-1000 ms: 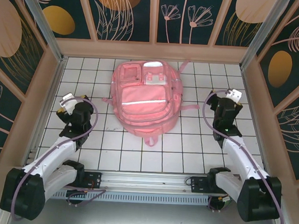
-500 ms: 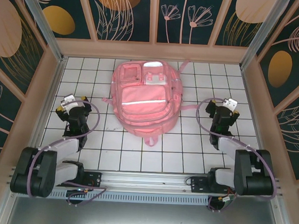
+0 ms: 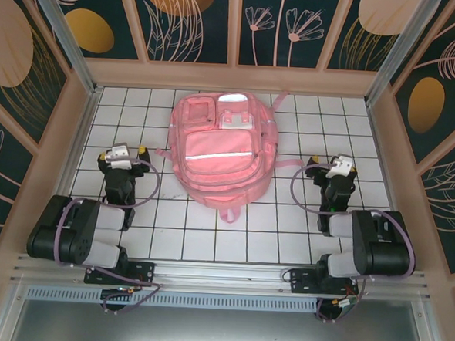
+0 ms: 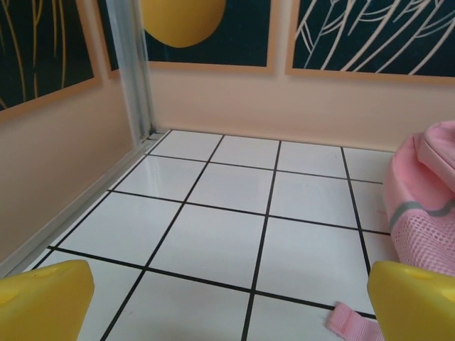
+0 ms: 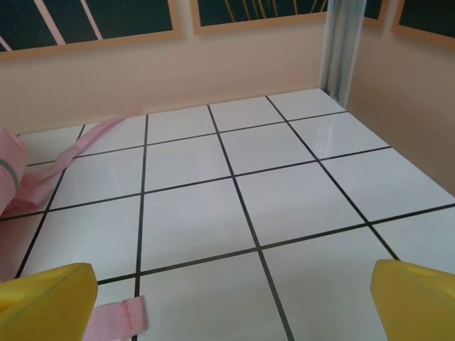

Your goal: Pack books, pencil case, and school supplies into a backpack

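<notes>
One backpack (image 3: 223,148); two pincers gaping, empty.

A white tiled floor (image 3: 201,231) ruled with black grid lines lies inside a low peach-coloured surround (image 3: 233,78). Above it, dark teal panels (image 3: 190,29) framed in pale wood carry pink line drawings of leaves and flowers, along with golden-orange ovals (image 3: 89,31). Bare aluminium posts (image 3: 62,29) stand at the two far corners. A metal rail (image 3: 221,274) runs along the near edge. Even light leaves a soft sheen on the tiles.
</notes>
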`<state>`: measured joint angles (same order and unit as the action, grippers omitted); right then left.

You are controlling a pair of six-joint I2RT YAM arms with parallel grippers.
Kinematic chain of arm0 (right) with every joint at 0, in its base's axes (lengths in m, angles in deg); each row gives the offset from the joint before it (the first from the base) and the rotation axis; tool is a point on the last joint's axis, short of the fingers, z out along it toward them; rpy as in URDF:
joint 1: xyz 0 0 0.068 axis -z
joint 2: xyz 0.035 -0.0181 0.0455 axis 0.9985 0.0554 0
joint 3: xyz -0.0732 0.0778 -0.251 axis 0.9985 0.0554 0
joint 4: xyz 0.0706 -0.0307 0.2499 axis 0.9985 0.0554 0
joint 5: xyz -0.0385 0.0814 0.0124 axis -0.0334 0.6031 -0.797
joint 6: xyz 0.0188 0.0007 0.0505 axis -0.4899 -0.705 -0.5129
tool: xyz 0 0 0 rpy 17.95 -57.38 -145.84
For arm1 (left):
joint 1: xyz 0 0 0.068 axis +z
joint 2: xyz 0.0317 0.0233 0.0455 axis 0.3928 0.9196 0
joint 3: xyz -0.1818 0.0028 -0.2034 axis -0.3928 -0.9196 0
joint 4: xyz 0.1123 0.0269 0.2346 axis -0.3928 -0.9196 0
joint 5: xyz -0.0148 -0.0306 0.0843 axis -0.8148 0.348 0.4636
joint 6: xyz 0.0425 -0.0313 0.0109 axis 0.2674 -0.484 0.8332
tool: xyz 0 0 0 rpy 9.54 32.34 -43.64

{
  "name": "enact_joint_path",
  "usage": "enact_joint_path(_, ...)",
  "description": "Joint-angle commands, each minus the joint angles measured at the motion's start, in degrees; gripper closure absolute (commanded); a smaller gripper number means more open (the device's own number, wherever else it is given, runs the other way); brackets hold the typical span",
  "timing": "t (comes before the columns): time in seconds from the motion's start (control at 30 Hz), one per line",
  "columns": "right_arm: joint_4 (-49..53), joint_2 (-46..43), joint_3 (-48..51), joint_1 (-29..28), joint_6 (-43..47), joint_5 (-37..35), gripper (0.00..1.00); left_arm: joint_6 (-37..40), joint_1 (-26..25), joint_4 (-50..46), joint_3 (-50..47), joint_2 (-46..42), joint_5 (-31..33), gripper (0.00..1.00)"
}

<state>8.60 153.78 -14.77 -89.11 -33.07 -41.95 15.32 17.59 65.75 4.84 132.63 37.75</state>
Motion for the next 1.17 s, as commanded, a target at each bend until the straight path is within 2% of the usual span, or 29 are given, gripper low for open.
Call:
enact_joint_path(0.0, -8.43, 3.04, 0.63, 0.46, 0.85, 2.52, 0.01, 1.38, 0.44, 7.86, -1.03, 2.23, -2.12, 0.01)
enact_joint_path(0.23, -9.03, 6.18, -0.31, 1.36, -0.07, 3.46, 0.01, -0.01, 0.88, 5.57, 1.68, 5.31, -0.06, 0.01)
enact_joint_path(0.33, -8.0, 6.42, -1.01, 1.94, -0.92, 3.21, 0.01, -2.89, 1.92, 3.2, 2.99, 5.46, 3.61, 0.01)
enact_joint_path(1.13, -7.28, 6.35, -1.31, 2.72, -1.5, 4.26, 0.01, -3.13, 2.64, 2.06, 3.34, 5.27, 1.95, 0.01)
